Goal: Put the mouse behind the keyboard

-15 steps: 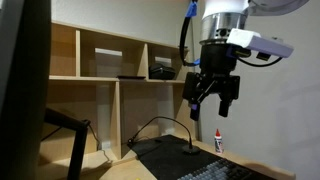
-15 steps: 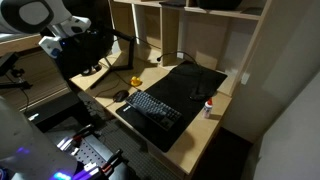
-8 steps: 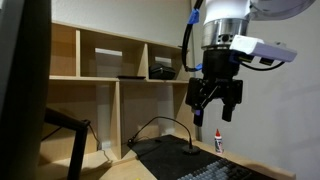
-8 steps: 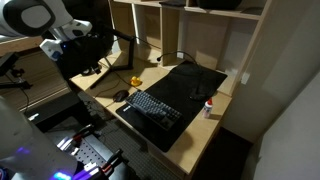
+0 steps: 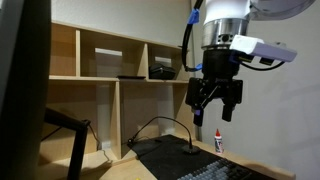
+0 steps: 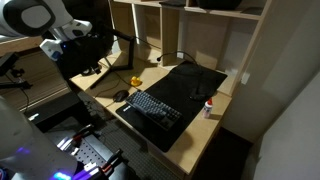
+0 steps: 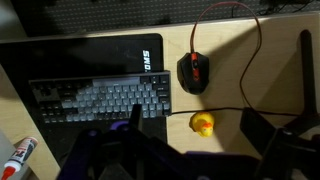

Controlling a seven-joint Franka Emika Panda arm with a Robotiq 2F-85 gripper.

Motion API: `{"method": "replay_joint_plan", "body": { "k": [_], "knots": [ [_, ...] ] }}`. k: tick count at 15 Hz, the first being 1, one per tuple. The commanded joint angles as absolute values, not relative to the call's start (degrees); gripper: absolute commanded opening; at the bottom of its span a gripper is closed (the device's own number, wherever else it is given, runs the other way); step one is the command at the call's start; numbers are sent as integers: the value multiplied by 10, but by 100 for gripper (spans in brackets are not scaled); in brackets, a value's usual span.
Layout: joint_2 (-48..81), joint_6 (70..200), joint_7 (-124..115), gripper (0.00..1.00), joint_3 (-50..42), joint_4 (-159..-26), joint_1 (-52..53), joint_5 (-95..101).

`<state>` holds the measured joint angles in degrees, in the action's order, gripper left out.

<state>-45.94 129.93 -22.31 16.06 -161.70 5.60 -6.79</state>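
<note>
Wrist view: the small dark rounded computer mouse (image 7: 193, 72), glowing red along its centre, is lying on the bare wood of the light wooden bench (image 7: 285, 75), just beside one short end of the wide dark grey-black keyboard (image 7: 100, 100). In an exterior view this spot is falling near the bench edge closest to the arm. The flat black mat (image 7: 80, 52) is lying along the keyboard's long side, toward the shelf-side edge.

In an exterior view the black two-finger gripper (image 5: 213, 98) is hanging high above the bench with its fingers spread and nothing between them. No contact is being made yet.

Hazards, as judged from this position:

- The thin dark cable (image 7: 259, 45) is looping from the mouse across the bench. During a carry it is likely to drag, catch on the keyboard's corner, or pull the mouse askew in the grasp.
- A small yellow object (image 7: 203, 124) is sitting near the mouse. A finger descending off-centre is likely to knock it toward the bench edge.
- The mouse shell is smooth and curved. A grasp placed too high is risking a slip.
- The small white red-capped bottle (image 7: 20, 155) is lying well apart, past the keyboard's opposite end, and is posing little risk.
</note>
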Motion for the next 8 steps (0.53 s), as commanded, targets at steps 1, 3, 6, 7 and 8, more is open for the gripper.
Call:
{"method": "replay_joint_plan", "body": {
  "k": [1,3,6,7,8],
  "knots": [
    [-459,1297,-225,100,158,-1616,58,-65],
    [-359,1366,-163,100,129,-1599,64,-79],
    [-265,1449,-97,100,102,-1590,93,-101],
    [-230,1469,-76,100,88,-1579,106,-113],
    [-194,1490,-65,100,86,-1568,112,-116]
  ]
}}
